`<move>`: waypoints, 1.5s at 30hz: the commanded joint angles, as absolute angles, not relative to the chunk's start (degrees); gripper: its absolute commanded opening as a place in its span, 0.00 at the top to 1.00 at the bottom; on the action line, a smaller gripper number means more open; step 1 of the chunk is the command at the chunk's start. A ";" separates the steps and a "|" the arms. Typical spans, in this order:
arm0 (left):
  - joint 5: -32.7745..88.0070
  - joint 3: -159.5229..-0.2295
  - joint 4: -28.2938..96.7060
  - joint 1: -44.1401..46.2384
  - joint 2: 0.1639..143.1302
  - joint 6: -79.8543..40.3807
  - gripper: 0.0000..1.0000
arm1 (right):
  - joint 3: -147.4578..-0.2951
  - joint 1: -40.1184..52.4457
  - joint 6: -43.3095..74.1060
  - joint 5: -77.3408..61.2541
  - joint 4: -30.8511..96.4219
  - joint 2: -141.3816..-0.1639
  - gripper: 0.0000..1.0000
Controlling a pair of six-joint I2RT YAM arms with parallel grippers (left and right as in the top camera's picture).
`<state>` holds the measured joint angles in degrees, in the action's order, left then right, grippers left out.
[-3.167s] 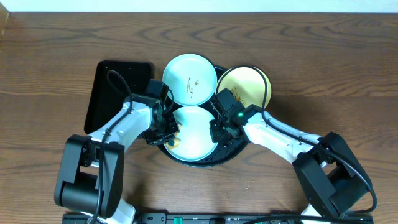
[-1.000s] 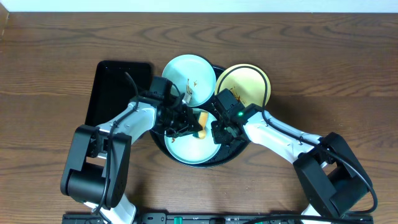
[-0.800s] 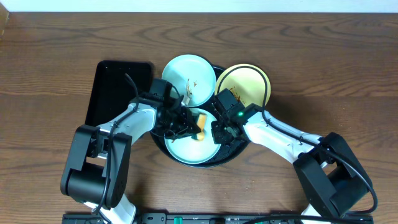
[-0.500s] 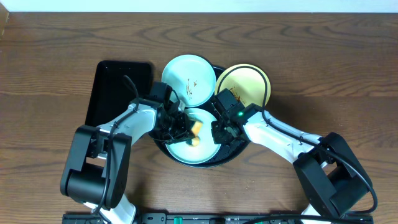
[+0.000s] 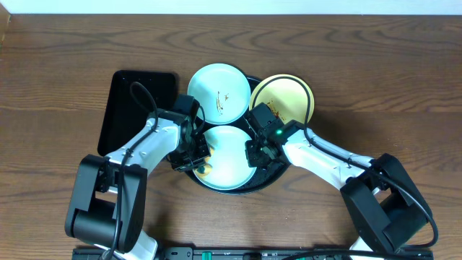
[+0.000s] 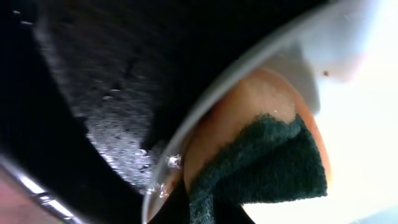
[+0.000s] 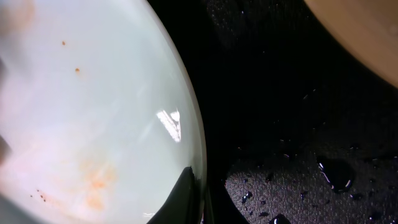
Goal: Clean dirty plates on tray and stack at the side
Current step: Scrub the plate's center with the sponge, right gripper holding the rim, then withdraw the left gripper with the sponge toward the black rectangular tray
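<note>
**Overhead and wrist views.** Three plates sit on one round black tray (image 5: 254,185): a far green plate (image 5: 216,92), a yellow plate (image 5: 285,97) and a near green plate (image 5: 229,157). The far two overhang the tray's back and right rim, while the near one lies wholly inside. One rectangular tray (image 5: 133,101) lies just beside it on the left. Open wood of the worktop (image 5: 375,65) extends behind and to both sides.

The left gripper (image 5: 198,160) pinches one sponge (image 5: 204,168) — orange with a green scouring face — at the near green plate's left rim. The right gripper (image 5: 253,153) is pressed together on that plate's right rim.

The near green plate carries a faint orange smear and a few specks. The far green plate shows brown marks. The tray floor is wet with droplets.
</note>
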<state>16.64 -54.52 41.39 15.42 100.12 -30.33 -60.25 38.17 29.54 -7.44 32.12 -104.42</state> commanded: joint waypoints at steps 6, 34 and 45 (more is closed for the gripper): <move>-8.86 -50.96 42.65 14.81 104.57 -35.97 0.93 | -59.18 38.65 28.25 -5.78 34.11 -105.14 0.98; -20.38 -62.30 46.24 19.20 104.03 -36.53 0.93 | -59.13 38.65 28.29 -4.45 35.59 -105.14 0.98; -28.62 -62.89 48.58 25.06 104.03 -38.06 0.93 | -59.13 38.65 28.27 -4.51 35.83 -105.14 0.98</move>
<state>-18.85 -62.19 47.55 25.69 102.98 -36.21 -61.52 39.18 29.54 -11.75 32.97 -104.05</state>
